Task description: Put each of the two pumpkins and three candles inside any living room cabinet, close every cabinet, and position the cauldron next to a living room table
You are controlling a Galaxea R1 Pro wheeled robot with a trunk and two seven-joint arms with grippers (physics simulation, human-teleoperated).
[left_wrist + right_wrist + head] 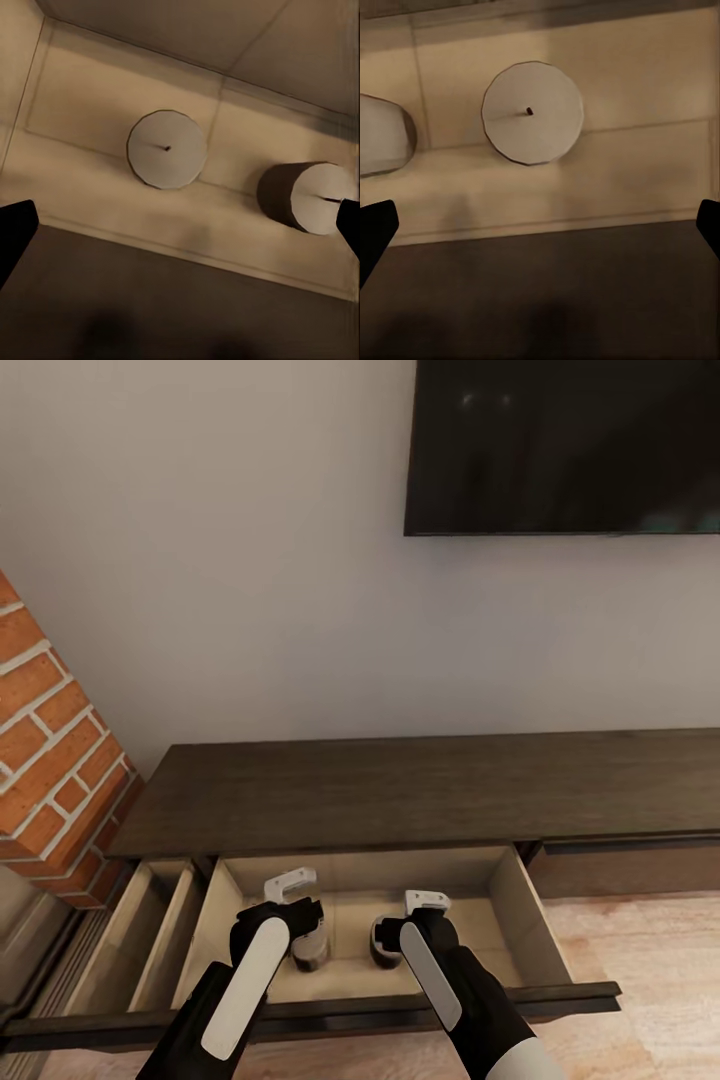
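Two candles stand apart on the pale drawer floor (90,165). One candle (166,149) is seen from straight above, its wick a small dark dot. The other candle (307,196) shows its shadowed side. The left claw (180,232) is spread wide; one dark fingertip (13,229) perhaps overlaps the brown drawer front (150,300).

two candles (166,149) side by side in drawer (520,905)

Cabinet (400,790): dark brown wood grain, pale beige drawer interior. Candles (166,148) (311,196): beige-grey with dark wicks. Fireplace (50,750), left: red brick, pale mortar. Floor (640,950): light wood planks. Wall (200,560): off-white. Screen (560,445): black.
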